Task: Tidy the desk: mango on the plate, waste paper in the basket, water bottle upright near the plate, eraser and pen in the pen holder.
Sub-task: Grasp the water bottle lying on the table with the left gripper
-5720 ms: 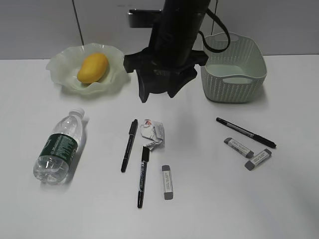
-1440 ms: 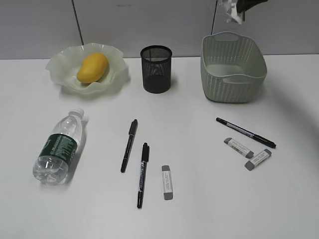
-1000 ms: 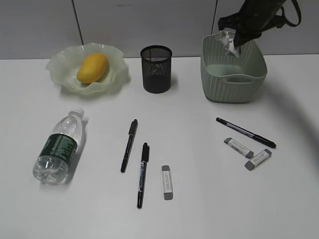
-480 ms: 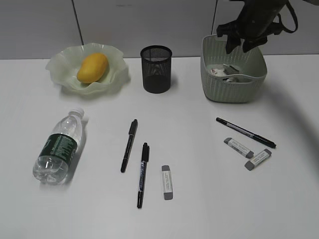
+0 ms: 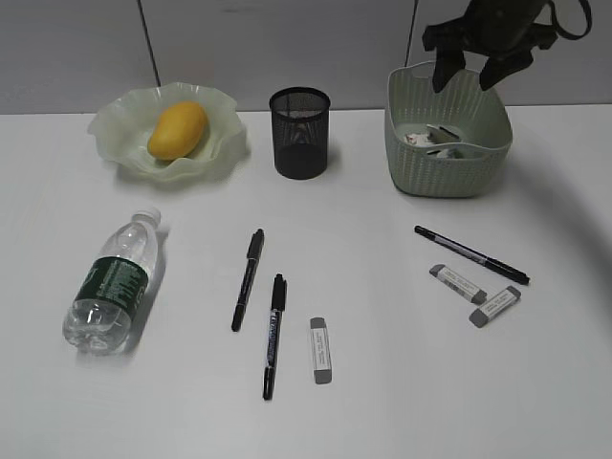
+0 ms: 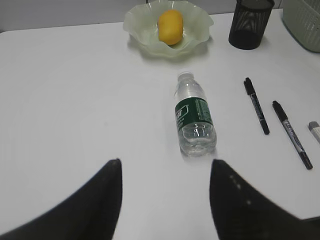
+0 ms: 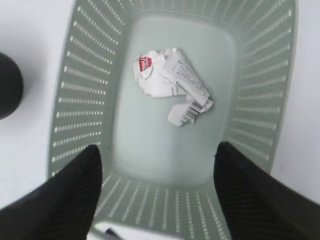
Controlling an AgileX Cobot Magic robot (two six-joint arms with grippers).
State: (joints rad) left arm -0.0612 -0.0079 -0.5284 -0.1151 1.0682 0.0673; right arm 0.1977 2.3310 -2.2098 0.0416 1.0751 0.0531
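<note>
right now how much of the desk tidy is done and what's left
Done: the mango sits on the plate, and the waste paper lies in the basket. In hand: nothing; the right gripper hangs open above the basket, and the left gripper is open and empty. Left: the water bottle lies on its side, and three pens and three erasers remain on the desk, outside the pen holder.

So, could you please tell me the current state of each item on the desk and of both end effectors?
mango: lying on the plate
waste paper: crumpled, inside the basket
water bottle: capped, lying on its side
pen holder: upright
three pens: lying flat on the desk
three erasers: lying flat on the desk
right end effector: open above the basket, holding nothing
left end effector: open, holding nothing
</note>
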